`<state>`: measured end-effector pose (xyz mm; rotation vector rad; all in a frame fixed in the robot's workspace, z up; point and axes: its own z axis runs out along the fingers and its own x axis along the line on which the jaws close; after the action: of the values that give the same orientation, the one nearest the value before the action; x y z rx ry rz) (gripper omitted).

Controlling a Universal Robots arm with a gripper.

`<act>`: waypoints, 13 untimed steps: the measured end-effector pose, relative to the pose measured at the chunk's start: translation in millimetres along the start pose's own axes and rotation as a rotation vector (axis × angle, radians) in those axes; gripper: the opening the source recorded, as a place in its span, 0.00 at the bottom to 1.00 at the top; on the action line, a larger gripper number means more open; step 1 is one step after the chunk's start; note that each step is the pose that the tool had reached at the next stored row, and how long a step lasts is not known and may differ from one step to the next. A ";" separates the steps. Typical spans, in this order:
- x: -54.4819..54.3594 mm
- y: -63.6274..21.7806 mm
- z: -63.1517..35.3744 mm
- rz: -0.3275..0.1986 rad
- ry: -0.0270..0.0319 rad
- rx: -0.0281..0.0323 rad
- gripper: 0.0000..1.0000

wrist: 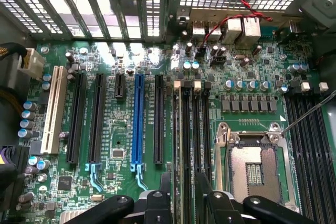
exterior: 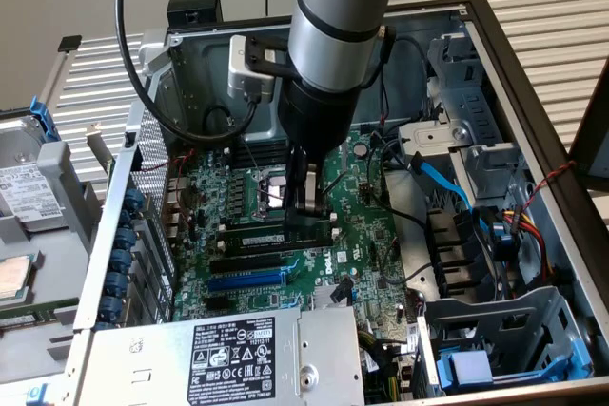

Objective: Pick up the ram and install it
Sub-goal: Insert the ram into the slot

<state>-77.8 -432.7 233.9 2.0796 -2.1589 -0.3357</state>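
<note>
The jaws (exterior: pixel 306 204) stand a little open astride the long, thin green ram stick (exterior: pixel 283 235), which sits on edge in a black memory slot beside the metal processor socket (wrist: pixel 252 166), its long axis crossing the gap between them.

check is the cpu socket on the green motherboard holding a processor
No, the silver-framed cpu socket on the green motherboard stands open with its bare contact grid exposed.

The power supply's white label (exterior: pixel 233 360) bears certification marks, its fine print unreadable.
</note>
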 end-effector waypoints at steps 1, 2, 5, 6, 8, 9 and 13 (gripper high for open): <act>-0.1 0.2 -0.3 -0.001 -0.0004 0.0145 0.32; -0.1 0.4 -0.5 -0.002 -0.0008 0.0312 0.32; -0.3 2.6 -1.1 -0.005 -0.0019 0.0691 0.32; -0.5 3.7 -1.5 -0.005 -0.0021 0.0745 0.32; -1.0 6.4 -3.4 -0.006 -0.0022 0.0795 0.32; -1.4 7.8 -4.7 -0.006 -0.0023 0.0817 0.32; -2.3 10.4 -10.2 -0.006 -0.0024 0.0879 0.32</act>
<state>-85.3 -430.8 246.5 2.1330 -2.2072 -0.2484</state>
